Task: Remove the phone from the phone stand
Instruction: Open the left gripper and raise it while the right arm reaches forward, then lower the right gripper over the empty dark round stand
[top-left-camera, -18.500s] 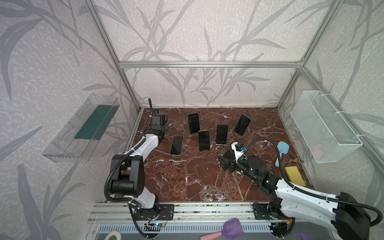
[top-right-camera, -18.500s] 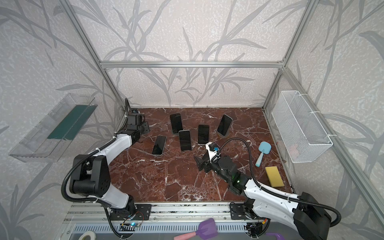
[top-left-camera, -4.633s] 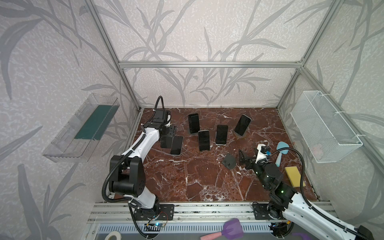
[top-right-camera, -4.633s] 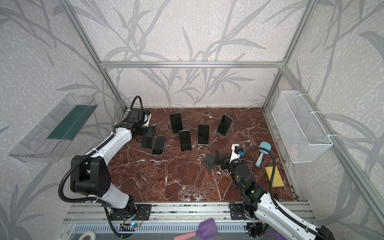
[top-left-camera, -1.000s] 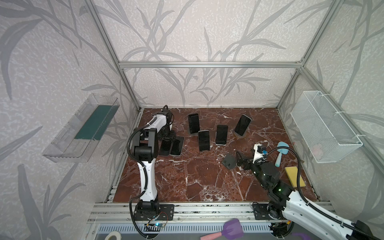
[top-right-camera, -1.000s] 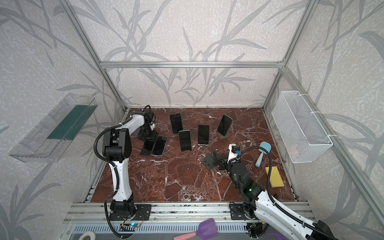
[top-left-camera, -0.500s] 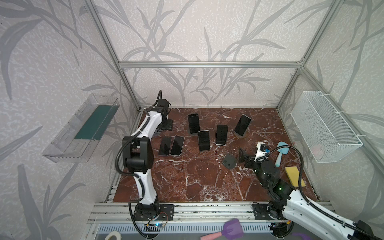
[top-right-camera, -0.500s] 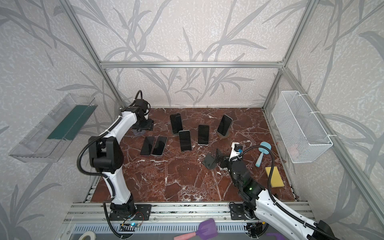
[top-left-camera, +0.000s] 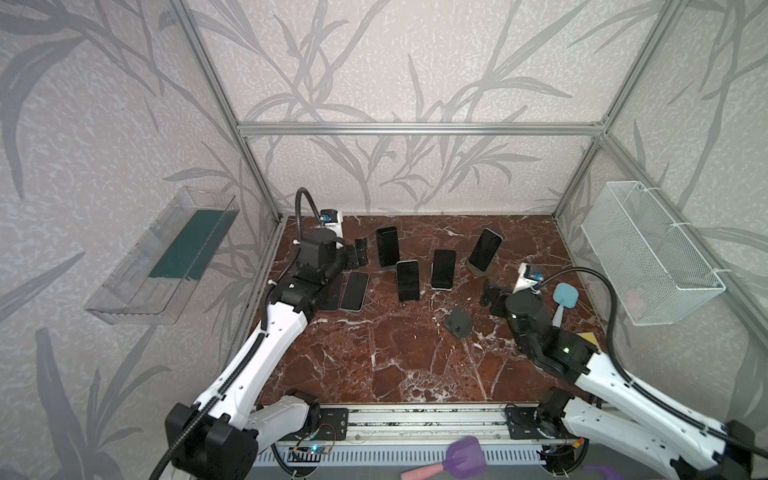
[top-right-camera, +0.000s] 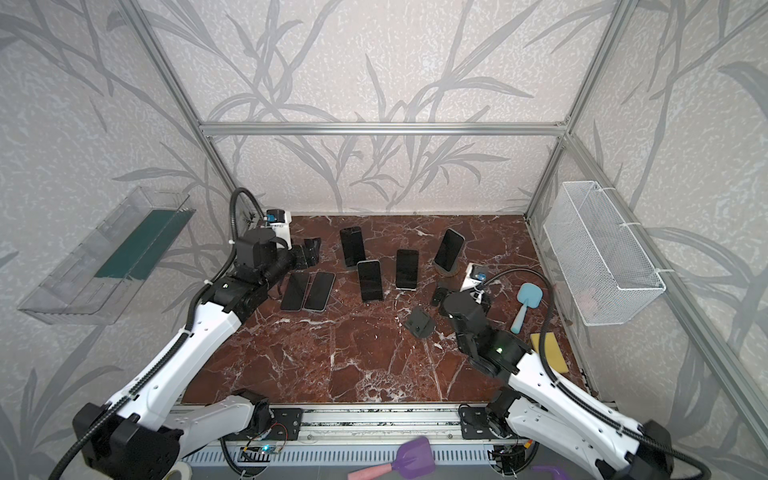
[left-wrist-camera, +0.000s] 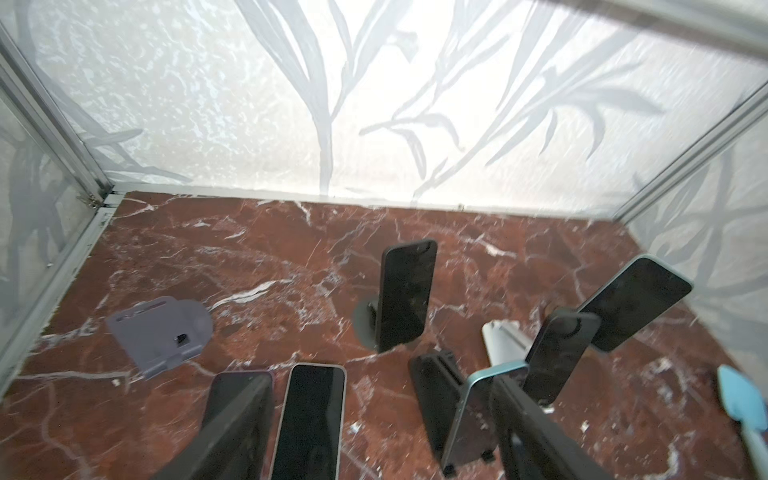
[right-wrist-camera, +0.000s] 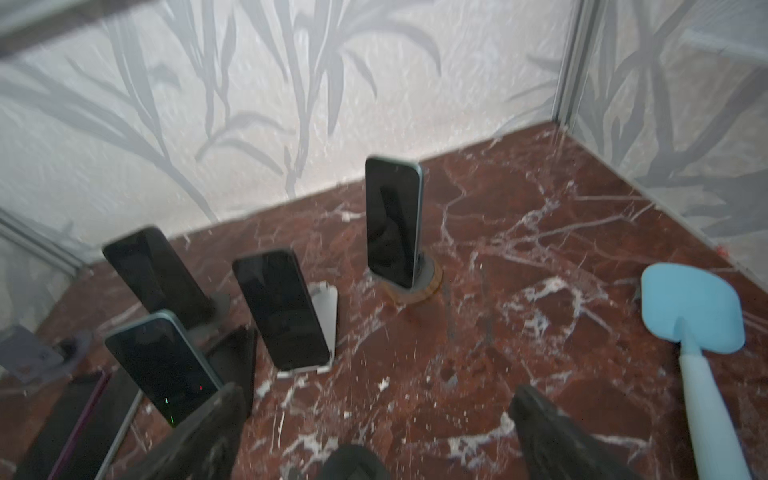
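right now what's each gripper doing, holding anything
left gripper: open, holding nothing
right gripper: open, holding nothing

Likely a lab: framed robot cell (top-left-camera: 419, 129).

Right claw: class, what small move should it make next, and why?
Probably ease the right claw forward to straddle the upright phone on the round wooden stand. Its jaws stand wide open and empty, and that phone, seated on its stand, lies just ahead of it.

Flat phones (top-left-camera: 354, 291) left, propped phones (top-left-camera: 443, 269) centre, spatula (top-left-camera: 565, 296) right
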